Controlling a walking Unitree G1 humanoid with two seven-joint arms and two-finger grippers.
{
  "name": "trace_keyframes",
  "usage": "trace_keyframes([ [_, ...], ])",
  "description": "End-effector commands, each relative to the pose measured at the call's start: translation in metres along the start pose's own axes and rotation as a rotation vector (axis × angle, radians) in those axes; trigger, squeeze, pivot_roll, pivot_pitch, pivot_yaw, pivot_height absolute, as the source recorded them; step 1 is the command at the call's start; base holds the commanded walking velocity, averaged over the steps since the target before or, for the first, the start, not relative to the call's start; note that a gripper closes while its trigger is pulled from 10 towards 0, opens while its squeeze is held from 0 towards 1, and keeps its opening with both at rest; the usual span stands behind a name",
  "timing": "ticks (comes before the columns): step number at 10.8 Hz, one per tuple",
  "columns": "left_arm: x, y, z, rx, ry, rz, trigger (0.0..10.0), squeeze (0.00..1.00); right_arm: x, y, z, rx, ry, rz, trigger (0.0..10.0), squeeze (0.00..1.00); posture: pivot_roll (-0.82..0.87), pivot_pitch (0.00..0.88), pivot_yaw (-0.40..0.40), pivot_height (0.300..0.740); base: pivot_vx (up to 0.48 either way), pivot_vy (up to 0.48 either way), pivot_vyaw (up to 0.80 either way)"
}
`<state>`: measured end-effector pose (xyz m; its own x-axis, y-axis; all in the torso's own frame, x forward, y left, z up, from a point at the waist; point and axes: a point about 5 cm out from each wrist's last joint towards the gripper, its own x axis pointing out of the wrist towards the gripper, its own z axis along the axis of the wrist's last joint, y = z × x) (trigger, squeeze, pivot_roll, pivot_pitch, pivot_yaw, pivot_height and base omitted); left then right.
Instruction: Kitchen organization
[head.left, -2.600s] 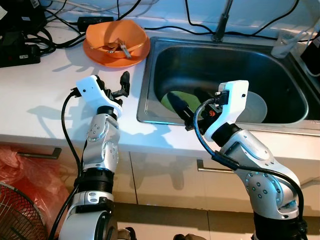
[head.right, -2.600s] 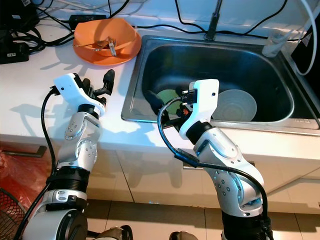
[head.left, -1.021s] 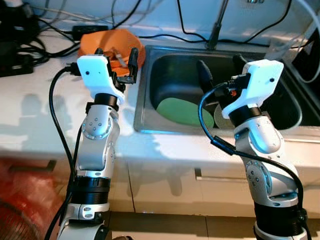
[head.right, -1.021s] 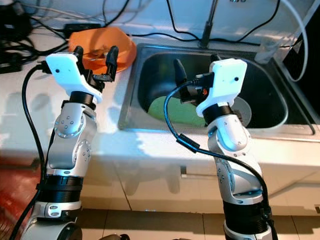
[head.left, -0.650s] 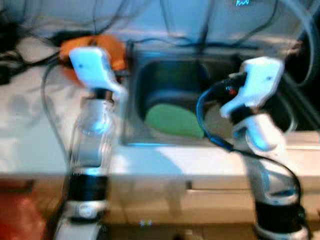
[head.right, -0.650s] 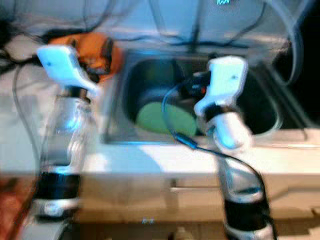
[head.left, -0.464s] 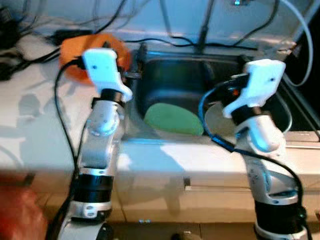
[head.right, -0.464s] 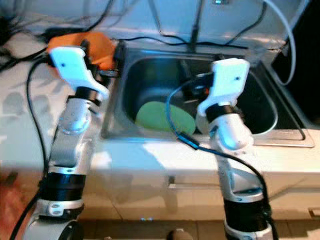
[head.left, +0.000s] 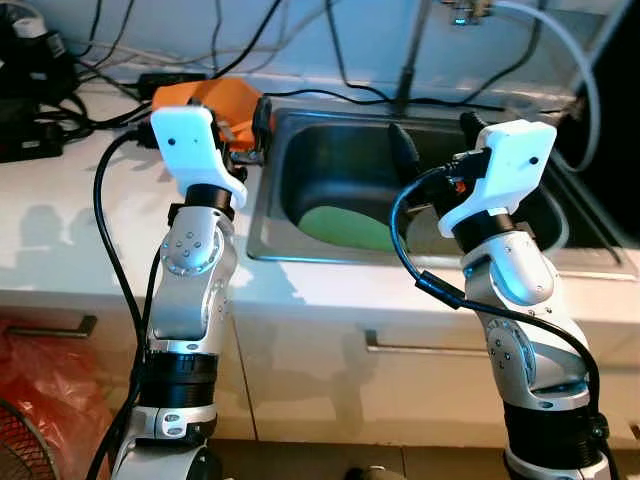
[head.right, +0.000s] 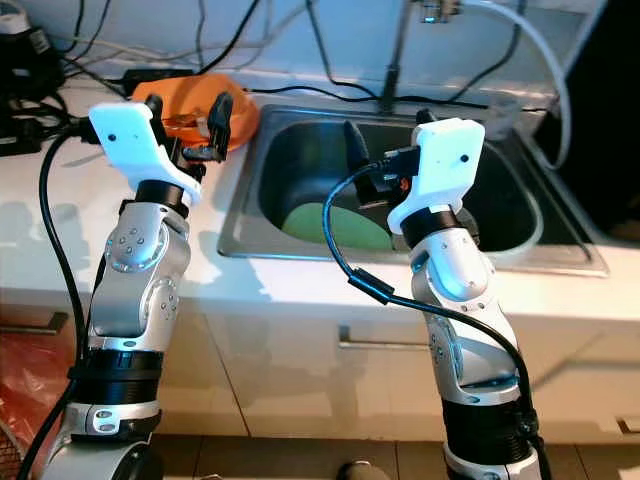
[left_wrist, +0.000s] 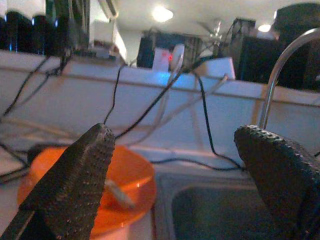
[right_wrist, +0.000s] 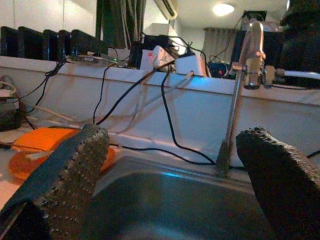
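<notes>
**Kitchen organization: little done, dishes untouched**

Nearest: white worktop (head.left: 60, 240). Above it, left gripper (head.left: 245, 120) and right gripper (head.left: 432, 140), fingers spread wide, nothing held. Then sink (head.left: 300, 250), green plate (head.left: 345, 227) inside, unsorted. Farthest: orange bowl (head.right: 185, 110) with cutlery beside sink. Against 2.6 s earlier: both arms raised, right gripper lifted higher over the basin.

My head cameras look down at the sink (head.left: 330, 170); both wrist cameras face low across it toward the faucet (right_wrist: 235, 115).
</notes>
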<state>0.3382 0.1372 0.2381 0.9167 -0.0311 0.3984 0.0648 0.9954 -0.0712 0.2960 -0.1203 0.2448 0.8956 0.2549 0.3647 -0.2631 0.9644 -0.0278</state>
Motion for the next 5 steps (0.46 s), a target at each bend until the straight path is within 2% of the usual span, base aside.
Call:
trace_keyframes([
  [1, 0.002, 0.006, -0.005, -0.011, 0.033, 0.034, 10.0, 0.00, -0.001, 0.001, 0.001, 0.018, 0.007, 0.009, 10.0, 0.00, -0.12, 0.100, -0.046, 0.740, 0.000, 0.000, 0.00],
  [5, 0.008, 0.027, -0.018, -0.070, 0.115, 0.137, 10.0, 0.00, -0.009, 0.002, 0.002, 0.035, 0.027, 0.021, 10.0, 0.00, -0.14, 0.128, -0.043, 0.740, 0.000, 0.000, 0.00],
])
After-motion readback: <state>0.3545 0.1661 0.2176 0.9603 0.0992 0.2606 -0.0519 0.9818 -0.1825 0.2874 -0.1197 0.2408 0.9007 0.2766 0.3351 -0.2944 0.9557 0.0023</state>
